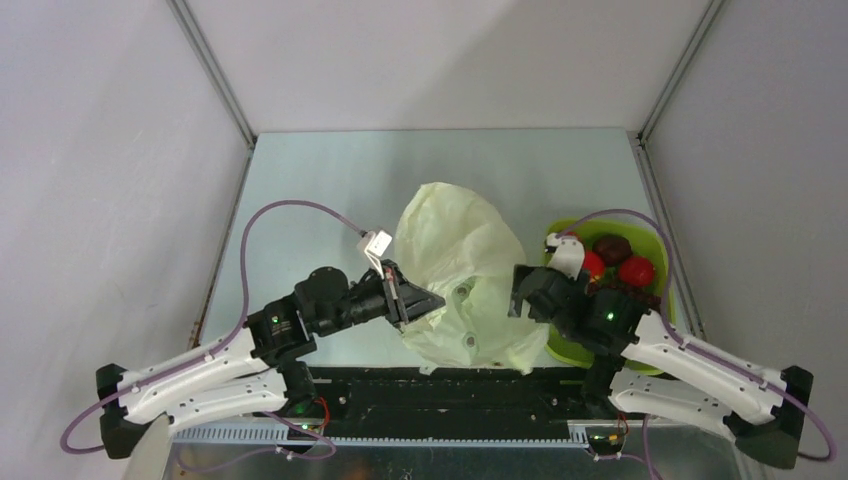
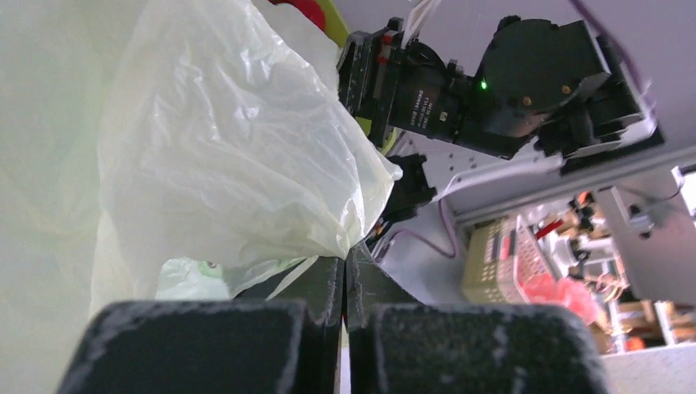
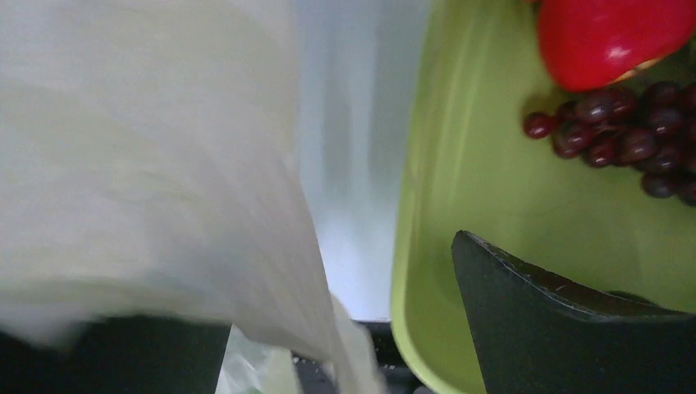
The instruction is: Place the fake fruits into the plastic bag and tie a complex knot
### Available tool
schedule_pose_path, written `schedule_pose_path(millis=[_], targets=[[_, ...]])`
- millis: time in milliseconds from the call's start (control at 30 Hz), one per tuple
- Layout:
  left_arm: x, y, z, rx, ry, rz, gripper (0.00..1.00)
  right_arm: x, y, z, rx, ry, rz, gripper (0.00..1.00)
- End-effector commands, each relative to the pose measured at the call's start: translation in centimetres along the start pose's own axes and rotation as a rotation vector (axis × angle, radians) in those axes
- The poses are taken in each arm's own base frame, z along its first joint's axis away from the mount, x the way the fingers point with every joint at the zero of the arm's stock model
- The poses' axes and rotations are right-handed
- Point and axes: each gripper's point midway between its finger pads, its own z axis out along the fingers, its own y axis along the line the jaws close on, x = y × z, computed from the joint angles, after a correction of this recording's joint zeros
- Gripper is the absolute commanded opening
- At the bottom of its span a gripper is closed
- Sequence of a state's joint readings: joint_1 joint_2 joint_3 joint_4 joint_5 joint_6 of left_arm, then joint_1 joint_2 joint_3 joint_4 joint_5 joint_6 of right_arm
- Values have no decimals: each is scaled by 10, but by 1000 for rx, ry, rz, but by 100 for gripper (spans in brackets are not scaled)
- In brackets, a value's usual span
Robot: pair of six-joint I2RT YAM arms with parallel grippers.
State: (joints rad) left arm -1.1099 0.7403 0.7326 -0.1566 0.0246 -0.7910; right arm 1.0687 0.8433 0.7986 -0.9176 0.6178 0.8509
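The plastic bag [image 1: 458, 268] lies crumpled in the middle of the table, pale cream film with small round prints. My left gripper [image 1: 414, 300] is shut on the bag's left edge; in the left wrist view the film [image 2: 230, 148] is pinched at the closed tips [image 2: 346, 254]. My right gripper [image 1: 524, 295] stands open at the bag's right side, with blurred film [image 3: 148, 164] hanging between its wide-apart fingers [image 3: 558, 328]. The fake fruits sit in the green tray: red ones [image 1: 637, 270], a maroon one [image 1: 611, 247], a grape cluster [image 3: 624, 135] and a red fruit [image 3: 607, 37].
The lime-green tray [image 1: 570, 350] stands right of the bag, close to my right arm; its rim [image 3: 410, 246] shows in the right wrist view. A black rail [image 1: 450, 385] runs along the near table edge. Grey walls enclose the table.
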Motion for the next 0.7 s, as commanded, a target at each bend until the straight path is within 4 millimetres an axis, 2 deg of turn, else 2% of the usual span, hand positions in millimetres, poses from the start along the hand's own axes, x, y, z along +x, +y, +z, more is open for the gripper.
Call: schedule_pose_path(millis=[0,133,333,400,567,667], targets=[[-30,-16,-3,74,-128,-168,0,-38,-8,-3,-28,-85,-1,99],[-57,-7,-4,15,-243,-198,0,-64,7,-33,-174,-143,23,99],[-88,-12,-4,10,-347,-226,0,-89,59,-98,-556,-245,62,99],[-93,-14,-2,8,-357,-229,0,-98,68,-115,-630,-286,66,97],[-103,-23,4,29,-359,-231,0,-107,98,-135,-749,-329,33,92],[-104,-27,5,36,-354,-230,0,-107,114,-126,-717,-341,4,88]])
